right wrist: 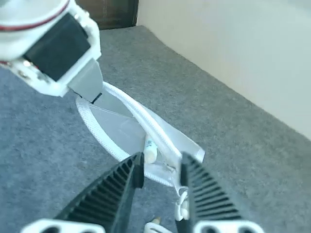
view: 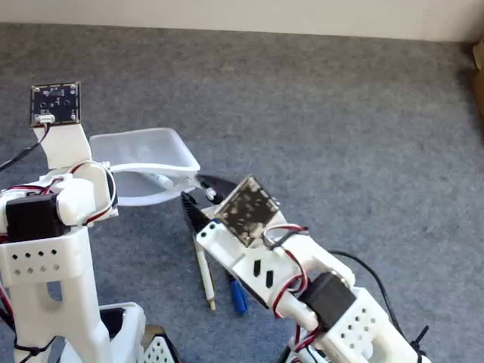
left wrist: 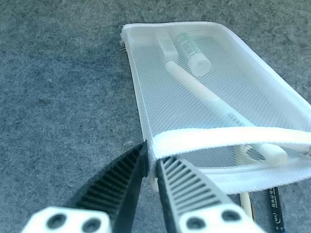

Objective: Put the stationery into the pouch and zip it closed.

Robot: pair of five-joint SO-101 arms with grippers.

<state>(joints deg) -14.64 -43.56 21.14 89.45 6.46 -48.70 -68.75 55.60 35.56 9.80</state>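
- Left hand (left wrist: 151, 162) clamped on mesh pouch (left wrist: 252, 97) zip rim; markers (left wrist: 194, 63) inside.
- Right hand (right wrist: 161, 170) narrowly parted, gripping nothing, over the pouch mouth.
- Beige pen (view: 204, 276) and blue pen (view: 238, 297) on carpet (view: 340, 113), lower centre.

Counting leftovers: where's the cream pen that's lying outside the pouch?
High view: the cream pen lies on the carpet on the near side of the pouch, beside a blue-ended pen, its upper end tucked under the right arm.

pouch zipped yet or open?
Open. The pouch mouth gapes, rims apart; the left gripper pinches one rim. Some stationery is inside, two pens lie on the carpet.
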